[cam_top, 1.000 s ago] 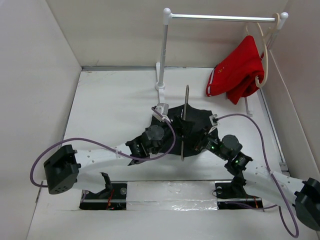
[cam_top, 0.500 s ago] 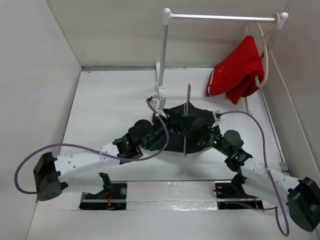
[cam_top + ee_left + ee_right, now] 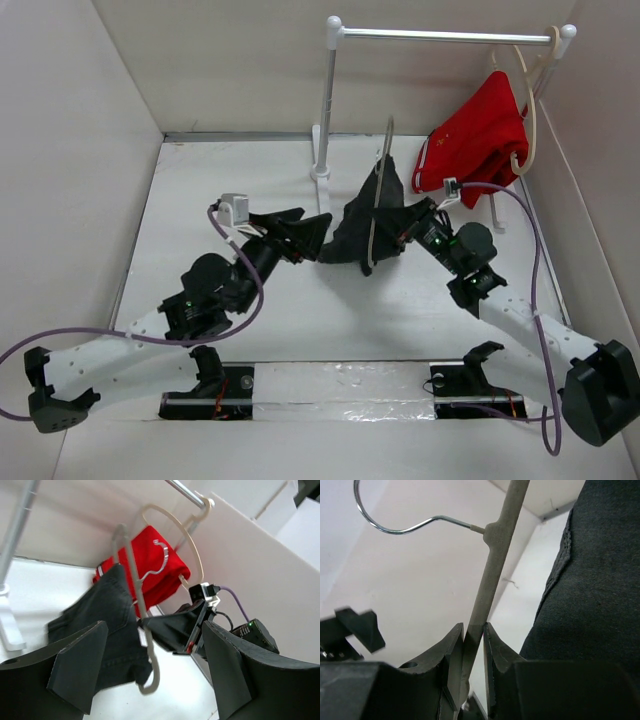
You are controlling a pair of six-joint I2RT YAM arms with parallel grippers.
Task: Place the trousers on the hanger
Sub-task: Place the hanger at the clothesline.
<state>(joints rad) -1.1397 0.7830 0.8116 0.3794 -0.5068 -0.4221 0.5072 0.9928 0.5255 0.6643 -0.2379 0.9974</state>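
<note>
Half done, it seemed: right gripper [image 3: 474, 630] pinched the hanger [image 3: 377, 200], trousers [image 3: 345, 235] draped over it; left gripper [image 3: 300, 228] gaped empty alongside. Hooking the rail [image 3: 450, 36] looked next.

White walls [image 3: 230, 70] enclose a white table [image 3: 200, 190] on three sides. At the back stands a white rack [image 3: 325, 100] with a metal rail [image 3: 440, 36]. The light is even.
</note>
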